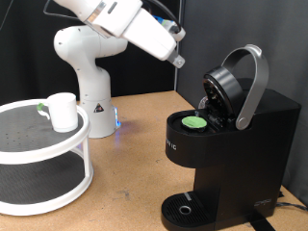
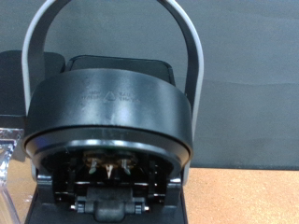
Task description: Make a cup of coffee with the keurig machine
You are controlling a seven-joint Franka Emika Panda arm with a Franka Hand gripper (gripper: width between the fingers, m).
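Note:
The keurig machine stands at the exterior view's right with its lid raised on the grey arched handle. A green-topped pod sits in the open chamber. The round drip tray at its foot has nothing on it. The white cup stands on the top tier of a white round rack at the left. My gripper hangs in the air above and left of the open lid, touching nothing. The wrist view shows the lid's underside and the handle, but no fingers.
The white robot arm base stands behind the rack, with a blue light at its foot. The brown tabletop lies between the rack and the machine. A black curtain fills the background.

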